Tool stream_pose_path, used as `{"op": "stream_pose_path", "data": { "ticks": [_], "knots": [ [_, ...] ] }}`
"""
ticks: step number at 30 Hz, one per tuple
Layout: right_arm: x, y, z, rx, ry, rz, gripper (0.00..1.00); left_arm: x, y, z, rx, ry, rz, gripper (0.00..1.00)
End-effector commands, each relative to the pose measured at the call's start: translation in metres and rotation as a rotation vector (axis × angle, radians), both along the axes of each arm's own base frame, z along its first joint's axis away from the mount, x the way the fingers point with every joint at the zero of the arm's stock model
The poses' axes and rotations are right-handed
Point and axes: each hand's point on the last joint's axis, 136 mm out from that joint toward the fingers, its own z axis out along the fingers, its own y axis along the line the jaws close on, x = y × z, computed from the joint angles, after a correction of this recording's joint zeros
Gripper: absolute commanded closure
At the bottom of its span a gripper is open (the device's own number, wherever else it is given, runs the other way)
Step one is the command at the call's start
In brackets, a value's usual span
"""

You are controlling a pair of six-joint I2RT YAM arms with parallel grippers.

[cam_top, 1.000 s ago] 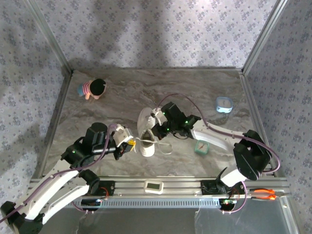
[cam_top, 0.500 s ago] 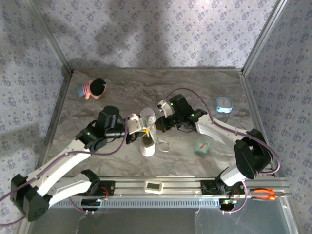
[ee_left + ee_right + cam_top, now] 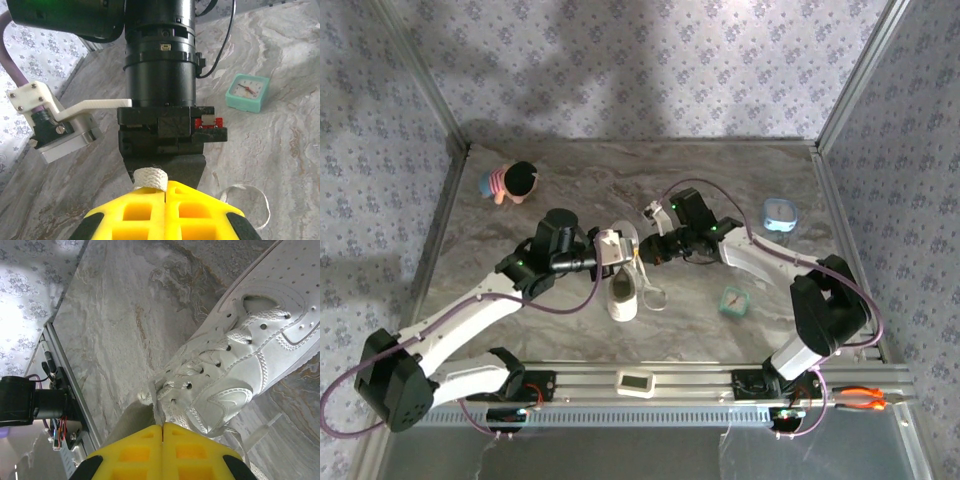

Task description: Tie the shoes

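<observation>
2 closed grippers meet over the sneaker, lying at the middle of the bench, nearer its front edge: left gripper clamps a lace, right gripper pinches lace beside the eyelets (probably drawing both ends taut for knotting).

A marbled table bears a sneaker, a doll, a blue clock and a green clock.

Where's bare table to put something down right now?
Free: the back strip of the table between the doll and the blue clock, and the near patch between the sneaker and the teal clock. Crowded: centre, where the left gripper and right gripper each pinch a lace at the sneaker.
</observation>
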Motion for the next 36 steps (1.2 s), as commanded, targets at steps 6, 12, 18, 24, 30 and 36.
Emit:
{"op": "stream_pose_path", "data": {
  "ticks": [6,12,18,24,30,36],
  "knots": [
    [0.003,0.004,0.003,0.04,0.058,0.011,1.0,0.011,-0.002,-0.001,-0.02,-0.02,0.007,1.0],
    [0.002,0.003,0.004,0.04,0.052,0.005,1.0,0.002,0.007,-0.021,-0.024,0.087,0.05,1.0],
    [0.001,0.002,0.007,0.036,0.025,0.0,1.0,-0.015,0.019,-0.046,-0.026,0.236,0.093,1.0],
    [-0.004,0.004,0.008,0.02,0.003,0.008,1.0,-0.024,0.024,-0.068,-0.018,0.362,0.131,1.0],
    [-0.008,0.006,0.011,0.018,-0.014,0.019,1.0,-0.017,0.022,-0.083,-0.047,0.448,0.193,1.0],
    [-0.012,0.007,0.01,0.016,-0.011,0.027,1.0,0.014,0.018,-0.086,-0.086,0.443,0.312,1.0]
  ]
}}
